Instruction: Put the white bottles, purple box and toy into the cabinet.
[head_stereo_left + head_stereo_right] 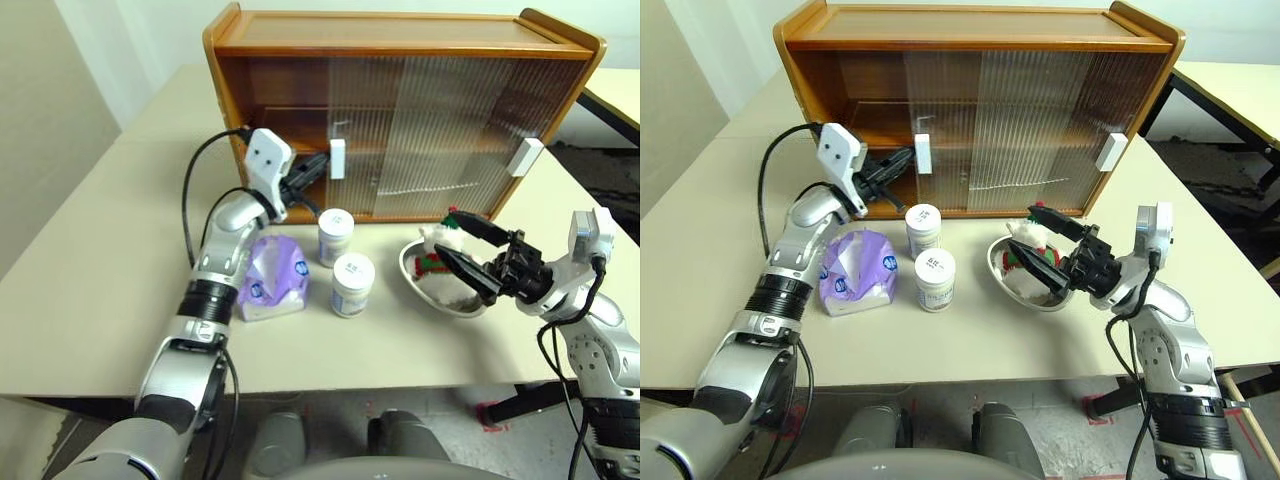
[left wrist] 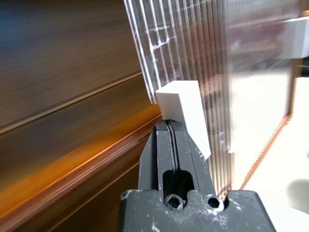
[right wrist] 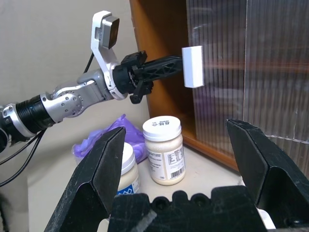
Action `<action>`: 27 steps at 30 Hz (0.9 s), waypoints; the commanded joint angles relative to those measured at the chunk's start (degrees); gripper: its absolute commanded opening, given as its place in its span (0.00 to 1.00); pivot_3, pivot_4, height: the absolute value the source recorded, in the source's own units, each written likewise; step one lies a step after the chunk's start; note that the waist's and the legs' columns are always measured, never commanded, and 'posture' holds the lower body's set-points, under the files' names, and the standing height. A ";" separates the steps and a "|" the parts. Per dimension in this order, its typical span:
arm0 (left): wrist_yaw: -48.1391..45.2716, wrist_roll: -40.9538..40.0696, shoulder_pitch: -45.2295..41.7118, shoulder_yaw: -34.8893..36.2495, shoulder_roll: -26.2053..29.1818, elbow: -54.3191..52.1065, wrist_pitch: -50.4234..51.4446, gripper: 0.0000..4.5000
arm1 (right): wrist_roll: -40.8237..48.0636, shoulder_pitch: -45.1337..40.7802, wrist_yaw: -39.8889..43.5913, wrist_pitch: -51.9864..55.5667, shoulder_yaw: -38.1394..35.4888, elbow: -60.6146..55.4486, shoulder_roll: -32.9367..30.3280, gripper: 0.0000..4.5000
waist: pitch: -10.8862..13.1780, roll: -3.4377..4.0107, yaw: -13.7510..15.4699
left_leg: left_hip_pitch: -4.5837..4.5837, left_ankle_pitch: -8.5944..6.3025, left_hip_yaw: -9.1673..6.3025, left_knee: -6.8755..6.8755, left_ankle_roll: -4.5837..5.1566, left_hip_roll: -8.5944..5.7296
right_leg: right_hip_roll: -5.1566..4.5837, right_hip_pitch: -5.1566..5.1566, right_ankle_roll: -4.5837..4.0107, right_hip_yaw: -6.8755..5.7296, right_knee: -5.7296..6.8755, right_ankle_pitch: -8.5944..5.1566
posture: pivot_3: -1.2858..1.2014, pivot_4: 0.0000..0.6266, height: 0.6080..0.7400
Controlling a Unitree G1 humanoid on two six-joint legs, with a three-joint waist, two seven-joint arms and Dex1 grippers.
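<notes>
Mid-table on the right: right gripper (image 1: 478,252), fingers wide apart, over a steel bowl (image 1: 440,290) with the toy (image 1: 437,252) inside. Mid-table: two white bottles (image 1: 352,284) beside the purple box (image 1: 271,276). At the far edge: left gripper (image 1: 318,165), pinched together, tips against the cabinet (image 1: 400,110) door's white handle (image 1: 337,158).

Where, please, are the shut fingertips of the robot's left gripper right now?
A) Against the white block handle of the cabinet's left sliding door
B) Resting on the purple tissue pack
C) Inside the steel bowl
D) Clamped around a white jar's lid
A: the shut left gripper meets the white handle of the cabinet's left sliding door, above the jars.
</notes>
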 commanded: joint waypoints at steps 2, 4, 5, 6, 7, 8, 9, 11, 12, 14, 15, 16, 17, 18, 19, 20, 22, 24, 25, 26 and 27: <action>-0.71 1.15 -1.93 -1.43 -1.46 2.73 -0.89 0.01 | -0.11 0.89 -0.86 0.15 0.07 -1.93 -0.16 1.00 | 0.00 0.00 -0.69 | 0.00 0.00 -0.02 -0.01 0.00 0.01 | 0.02 0.00 0.00 0.00 0.00 0.00 | 0.53 0.00 1.00; -0.61 1.54 -3.19 -1.69 -2.33 4.58 -1.16 0.01 | -0.06 1.13 -1.19 0.23 0.04 -2.37 -0.20 1.00 | 0.00 0.00 -1.10 | -0.02 0.01 -0.07 0.00 0.01 0.00 | 0.03 0.00 0.01 0.00 0.01 -0.01 | 0.53 0.00 1.00; -0.63 1.68 -4.04 -1.72 -2.84 5.91 -1.43 0.01 | -0.04 1.21 -1.34 0.26 -0.02 -2.52 -0.22 1.00 | 0.00 0.00 -1.28 | -0.03 0.01 -0.09 0.02 0.02 -0.03 | 0.03 0.00 0.03 0.00 0.00 0.00 | 0.53 0.00 1.00; -0.68 1.80 -4.74 -1.69 -3.23 7.04 -1.73 0.01 | -0.04 1.27 -1.45 0.27 -0.03 -2.62 -0.24 1.00 | 0.01 -0.01 -1.39 | -0.03 0.01 -0.09 0.03 0.02 -0.03 | 0.03 0.02 0.04 0.01 0.00 0.00 | 0.53 0.00 1.00; -0.69 1.94 -5.55 -1.67 -3.63 8.37 -2.14 0.01 | -0.03 1.35 -1.59 0.27 -0.05 -2.78 -0.26 1.00 | 0.01 -0.01 -1.49 | -0.04 0.02 -0.11 0.06 0.03 -0.04 | 0.03 0.05 0.06 0.01 0.00 -0.01 | 0.53 0.00 1.00; -0.78 1.99 -6.30 -1.60 -3.99 9.62 -2.57 0.01 | -0.01 1.38 -1.74 0.30 -0.06 -2.91 -0.28 1.00 | 0.01 -0.01 -1.66 | -0.04 0.02 -0.13 0.07 0.04 -0.06 | 0.03 0.05 0.09 0.02 0.00 -0.01 | 0.53 0.00 1.00; -0.89 2.02 -7.06 -1.54 -4.40 10.92 -3.04 0.01 | -0.01 1.39 -1.85 0.31 -0.06 -3.02 -0.31 1.00 | 0.01 -0.01 -1.84 | -0.04 0.02 -0.14 0.07 0.04 -0.09 | 0.03 0.06 0.11 0.03 0.00 -0.03 | 0.53 0.00 1.00; -1.31 2.20 -8.32 -1.62 -5.13 13.11 -4.00 0.01 | -0.06 1.39 -2.05 0.31 -0.05 -3.12 -0.34 1.00 | 0.01 -0.01 -2.41 | -0.05 0.03 -0.17 0.07 0.05 -0.11 | 0.04 0.07 0.14 0.04 0.00 -0.04 | 0.53 0.00 1.00; -1.54 2.31 -8.78 -1.75 -5.47 13.93 -4.37 0.01 | -0.09 1.39 -2.14 0.29 -0.08 -3.11 -0.33 1.00 | 0.02 -0.01 -2.66 | -0.05 0.03 -0.21 0.07 0.05 -0.12 | 0.03 0.08 0.15 0.04 0.01 -0.05 | 0.53 0.00 1.00; -2.00 2.52 -9.28 -2.08 -6.13 14.64 -5.03 0.01 | -0.12 1.46 -2.32 0.22 -0.19 -3.12 -0.34 1.00 | 0.02 -0.01 -2.82 | -0.08 0.03 -0.25 0.07 0.05 -0.19 | 0.04 0.08 0.16 0.04 0.00 -0.06 | 0.52 0.00 1.00; -2.08 2.57 -9.35 -2.14 -6.32 14.73 -5.25 0.01 | -0.12 1.48 -2.41 0.19 -0.21 -3.14 -0.34 1.00 | 0.02 -0.01 -2.85 | -0.08 0.03 -0.27 0.06 0.05 -0.24 | 0.04 0.08 0.17 0.03 0.00 -0.06 | 0.52 0.00 1.00; -2.13 2.54 -9.21 -2.13 -6.37 14.42 -5.30 0.01 | -0.11 1.53 -2.51 0.16 -0.23 -3.20 -0.34 1.00 | 0.02 -0.01 -2.78 | -0.09 0.03 -0.28 0.06 0.05 -0.28 | 0.03 0.08 0.17 0.03 0.00 -0.06 | 0.52 0.00 1.00; -2.20 2.34 -8.78 -1.97 -6.20 13.54 -5.17 0.01 | -0.14 1.57 -2.58 0.14 -0.20 -3.26 -0.33 1.00 | 0.02 -0.01 -2.70 | -0.11 0.03 -0.34 0.07 0.05 -0.27 | 0.01 0.08 0.17 0.01 0.01 -0.06 | 0.52 0.00 1.00; -2.30 2.13 -8.27 -1.79 -5.90 12.46 -4.99 0.01 | -0.15 1.60 -2.65 0.12 -0.17 -3.32 -0.32 1.00 | 0.02 -0.01 -2.71 | -0.14 0.03 -0.37 0.07 0.06 -0.26 | -0.01 0.08 0.18 -0.01 0.00 -0.06 | 0.52 0.00 1.00; -2.39 1.99 -7.91 -1.67 -5.67 11.72 -4.86 0.01 | -0.17 1.63 -2.70 0.11 -0.14 -3.37 -0.30 1.00 | 0.02 -0.01 -2.75 | -0.15 0.03 -0.38 0.08 0.06 -0.27 | -0.01 0.08 0.18 -0.01 0.00 -0.06 | 0.52 0.00 1.00; -2.57 1.53 -7.12 -1.26 -4.93 9.65 -4.24 0.01 | -0.16 1.65 -2.70 0.12 -0.09 -3.41 -0.29 1.00 | 0.02 -0.01 -2.80 | -0.16 0.03 -0.38 0.08 0.06 -0.27 | -0.01 0.08 0.18 -0.01 0.00 -0.06 | 0.52 0.00 1.00; -2.84 0.25 -5.27 -0.13 -3.04 4.78 -2.11 0.01 | -0.16 1.73 -2.65 0.13 0.03 -3.47 -0.24 1.00 | 0.03 0.01 -2.87 | -0.17 0.03 -0.38 0.06 0.06 -0.23 | -0.01 0.07 0.19 0.00 0.00 -0.06 | 0.53 0.00 1.00; -3.31 -1.97 -2.74 1.68 -0.73 -0.85 1.69 0.04 | -0.16 1.63 -2.48 0.18 0.20 -3.34 -0.23 1.00 | 0.06 0.06 -3.13 | -0.15 0.03 -0.39 0.04 0.06 -0.19 | 0.00 0.07 0.18 -0.01 0.02 -0.06 | 0.53 0.00 1.00; -3.67 -3.39 -1.40 2.69 0.47 -3.68 4.09 0.09 | -0.20 1.49 -2.35 0.21 0.30 -3.15 -0.27 1.00 | 0.10 0.12 -3.49 | -0.14 0.03 -0.38 0.03 0.06 -0.14 | 0.02 0.07 0.17 -0.01 0.03 -0.06 | 0.53 0.00 1.00; -4.27 -5.35 0.26 3.88 2.01 -6.92 7.40 0.13 | -0.26 1.25 -2.14 0.21 0.38 -2.85 -0.37 1.00 | 0.12 0.16 -3.86 | -0.12 0.03 -0.38 0.03 0.06 -0.10 | 0.03 0.07 0.16 0.00 0.09 -0.05 | 0.54 0.00 1.00; -4.98 -7.24 1.81 4.85 3.50 -9.91 10.63 0.21 | -0.26 0.96 -2.00 0.24 0.39 -2.53 -0.46 1.00 | 0.16 0.21 -4.24 | -0.09 0.03 -0.38 0.03 0.06 -0.07 | 0.05 0.07 0.16 -0.01 0.11 -0.05 | 0.54 0.00 1.00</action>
